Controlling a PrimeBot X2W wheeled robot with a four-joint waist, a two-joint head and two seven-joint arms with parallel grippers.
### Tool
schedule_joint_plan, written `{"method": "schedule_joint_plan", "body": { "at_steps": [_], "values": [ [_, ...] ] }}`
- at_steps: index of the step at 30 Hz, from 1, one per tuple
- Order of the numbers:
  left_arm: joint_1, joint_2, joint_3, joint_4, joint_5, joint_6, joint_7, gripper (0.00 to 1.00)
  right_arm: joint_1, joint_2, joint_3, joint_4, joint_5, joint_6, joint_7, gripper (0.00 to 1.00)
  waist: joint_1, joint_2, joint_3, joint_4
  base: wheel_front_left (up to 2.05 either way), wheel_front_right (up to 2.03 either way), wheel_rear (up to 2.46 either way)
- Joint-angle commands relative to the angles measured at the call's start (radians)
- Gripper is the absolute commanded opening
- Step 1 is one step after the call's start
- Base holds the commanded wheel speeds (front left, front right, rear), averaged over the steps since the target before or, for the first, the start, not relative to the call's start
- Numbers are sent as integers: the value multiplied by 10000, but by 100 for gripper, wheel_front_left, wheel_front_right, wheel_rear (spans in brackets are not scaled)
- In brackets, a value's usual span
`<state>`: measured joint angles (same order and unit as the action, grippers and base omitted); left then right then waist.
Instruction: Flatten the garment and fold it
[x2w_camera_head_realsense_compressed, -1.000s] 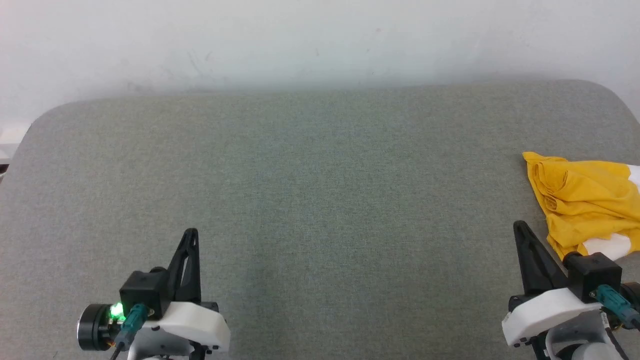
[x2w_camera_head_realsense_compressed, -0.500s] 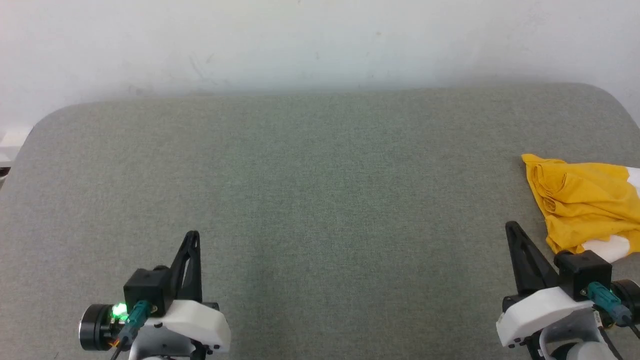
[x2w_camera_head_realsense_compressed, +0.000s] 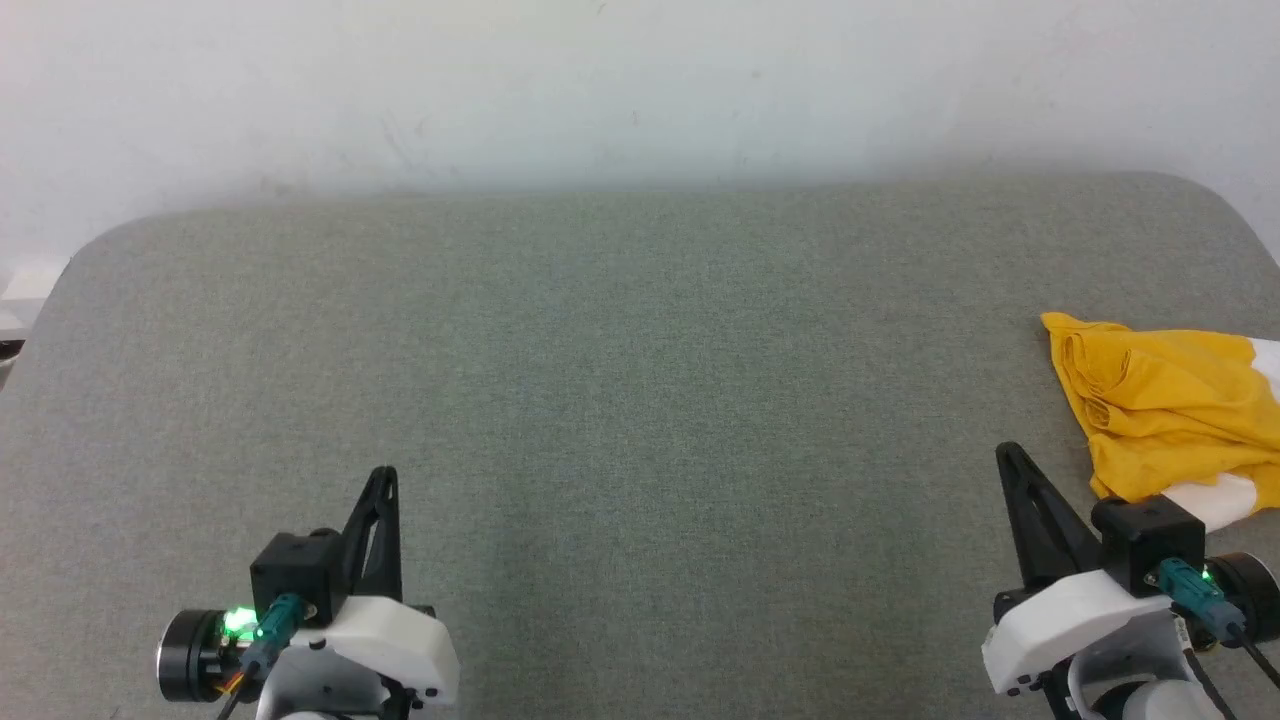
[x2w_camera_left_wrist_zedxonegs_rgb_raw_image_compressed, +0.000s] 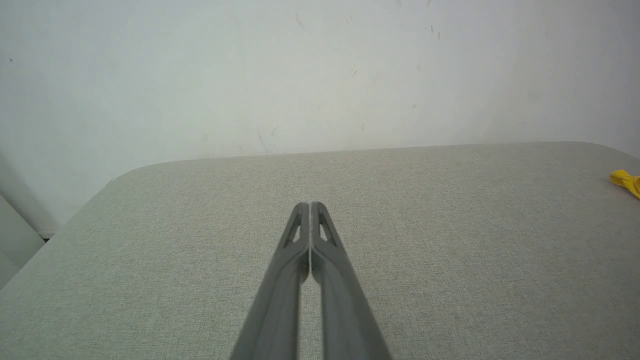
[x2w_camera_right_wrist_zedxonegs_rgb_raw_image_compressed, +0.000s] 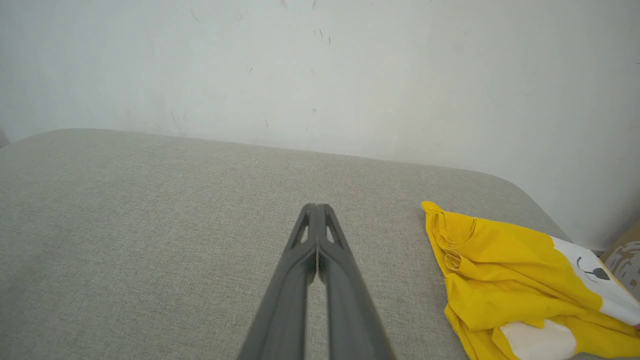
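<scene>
The garment is a bright yellow shirt with white patches, lying crumpled at the right edge of the grey fabric table and cut off by the frame. The right wrist view shows the garment with a small black printed mark on a white patch. One yellow tip of the garment shows at the far right of the left wrist view. My right gripper is shut and empty, just left of the cloth and apart from it, its fingers pressed together. My left gripper is shut and empty at the lower left, far from the shirt, tips touching.
A white scuffed wall stands right behind the table's far edge. The table's far corners are rounded. A brownish object sits beyond the right corner. Bare fabric stretches between the two grippers.
The head camera has tilted slightly, so the whole scene sits a little lower. My right gripper has drifted a little left, away from the garment. The left gripper and the garment have not moved.
</scene>
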<state>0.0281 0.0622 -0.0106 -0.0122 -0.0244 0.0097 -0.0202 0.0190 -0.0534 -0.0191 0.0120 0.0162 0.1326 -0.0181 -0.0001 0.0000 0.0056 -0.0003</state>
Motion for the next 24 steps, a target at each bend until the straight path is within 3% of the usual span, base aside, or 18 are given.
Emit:
{"method": "schedule_joint_plan", "body": {
  "at_steps": [1,24],
  "values": [
    [-235,-71,48,63,142,-55,55,0,-169,30,80,-80,-107,-18,53,0,1,0,-10,1,0,0,0],
    [-281,-120,106,122,244,-97,202,0,-190,32,191,-120,-162,-19,181,0,1,0,-56,3,0,0,0]
  ]
}}
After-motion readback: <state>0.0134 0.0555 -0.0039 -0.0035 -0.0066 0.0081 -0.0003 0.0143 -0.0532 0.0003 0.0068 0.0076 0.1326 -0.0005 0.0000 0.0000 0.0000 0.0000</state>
